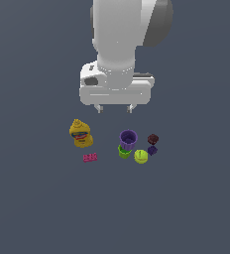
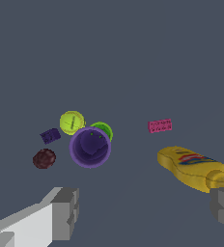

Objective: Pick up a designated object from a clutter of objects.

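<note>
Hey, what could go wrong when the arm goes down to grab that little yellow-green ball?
1. The ball sits right against the green cup and near the purple cup and small purple piece, so a finger may bump a neighbour or clamp the wrong thing.
2. It is round, so an off-centre squeeze could make it roll away.
3. The open gripper hangs above and is not yet over the ball.

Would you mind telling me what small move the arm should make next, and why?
Probably shift the gripper toward the exterior view's right and start lowering over the yellow-green ball. The fingers are open and empty, well above the floor, and the ball sits close beside the green cup, below the purple cup.
</note>
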